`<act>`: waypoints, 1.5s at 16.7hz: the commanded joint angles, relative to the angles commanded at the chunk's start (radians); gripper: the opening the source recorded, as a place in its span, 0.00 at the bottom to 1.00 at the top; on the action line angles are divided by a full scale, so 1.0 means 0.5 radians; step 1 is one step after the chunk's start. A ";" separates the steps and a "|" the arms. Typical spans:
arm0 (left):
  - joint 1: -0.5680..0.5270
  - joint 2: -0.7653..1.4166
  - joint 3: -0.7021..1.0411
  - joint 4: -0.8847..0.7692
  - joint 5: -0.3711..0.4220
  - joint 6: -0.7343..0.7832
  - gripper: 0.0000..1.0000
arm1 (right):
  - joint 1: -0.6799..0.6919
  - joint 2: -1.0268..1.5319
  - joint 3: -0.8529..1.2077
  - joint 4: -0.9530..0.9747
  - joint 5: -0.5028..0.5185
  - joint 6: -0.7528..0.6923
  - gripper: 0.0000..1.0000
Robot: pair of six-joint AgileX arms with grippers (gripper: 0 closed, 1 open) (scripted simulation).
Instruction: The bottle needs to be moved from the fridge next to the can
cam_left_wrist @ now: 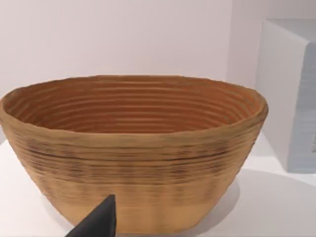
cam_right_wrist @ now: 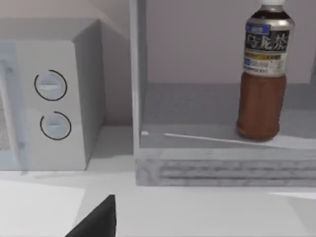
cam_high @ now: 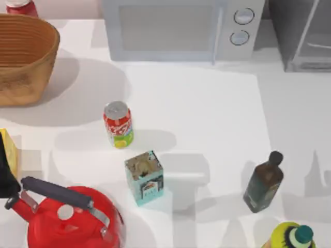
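The bottle (cam_right_wrist: 261, 94), with a white cap, grey-blue label and reddish-brown contents, stands upright on the floor of the grey fridge (cam_right_wrist: 222, 168), whose inside faces the right wrist camera. The fridge (cam_high: 302, 36) stands at the table's back right corner. The red can (cam_high: 118, 124) stands upright left of the table's middle, far from the fridge. A dark part of my right gripper (cam_right_wrist: 98, 222) hangs some way in front of the fridge, apart from the bottle. A dark part of my left gripper (cam_left_wrist: 96, 224) faces the wicker basket (cam_left_wrist: 133, 148).
A white microwave (cam_high: 176, 28) stands at the back middle, and the wicker basket (cam_high: 23, 57) at the back left. A teal carton (cam_high: 145, 178), a red kettle (cam_high: 67, 217), a dark green-brown bottle (cam_high: 264, 183) and a yellow bottle (cam_high: 295, 237) stand along the front.
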 joint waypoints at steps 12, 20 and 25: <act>0.000 0.000 0.000 0.000 0.000 0.000 1.00 | -0.174 1.155 0.645 0.740 -0.140 0.022 1.00; 0.000 0.000 0.000 0.000 0.000 0.000 1.00 | -0.381 3.040 1.418 1.633 -0.327 0.031 1.00; 0.000 0.000 0.000 0.000 0.000 0.000 1.00 | -0.479 3.867 1.785 2.055 -0.415 0.026 1.00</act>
